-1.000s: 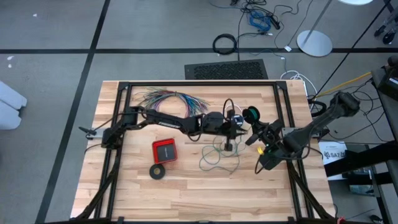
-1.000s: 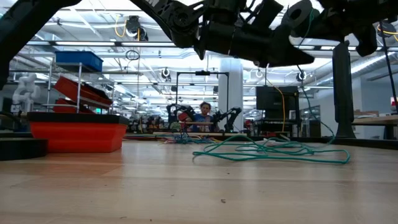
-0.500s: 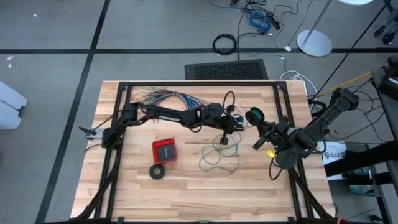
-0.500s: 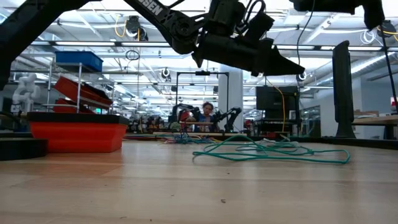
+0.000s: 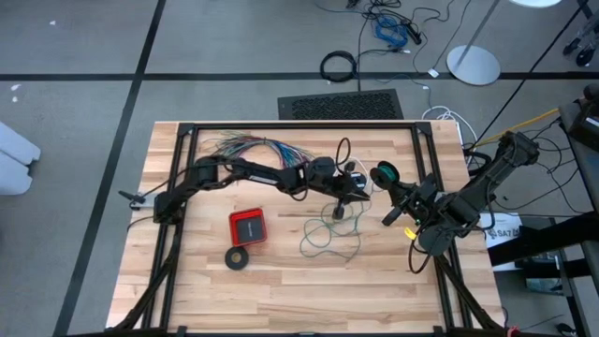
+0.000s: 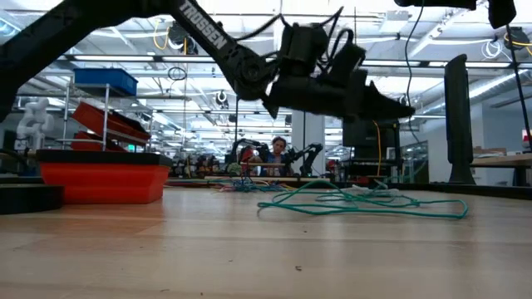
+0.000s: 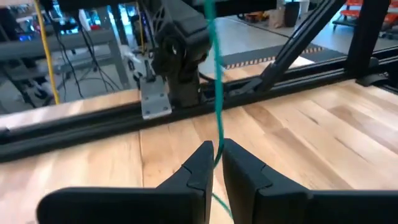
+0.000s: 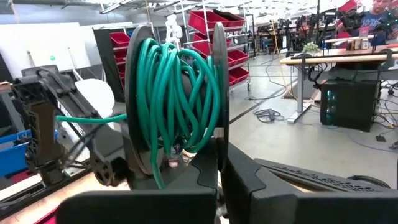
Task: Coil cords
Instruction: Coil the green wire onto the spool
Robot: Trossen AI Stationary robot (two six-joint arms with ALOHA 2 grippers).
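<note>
While the long thin teal-green wire (image 5: 329, 234) lies as a loose tangle on the pale wooden table (image 5: 187, 290), lower centre of the high view, one strand is seen rising to the left gripper (image 7: 216, 163); its dark fingers (image 7: 200, 167) are nearly closed, pinching that strand, centre of the left wrist frame; the right gripper (image 5: 391, 185), right of centre in the high view, is clenched on a black spool (image 8: 175, 112) wound with teal-green wire; a red square box (image 5: 247, 226) and a black tape-like ring (image 5: 238, 257) are noted left of the tangle; fanned many-coloured wires (image 5: 253, 146) are noted near the upper edge.
</note>
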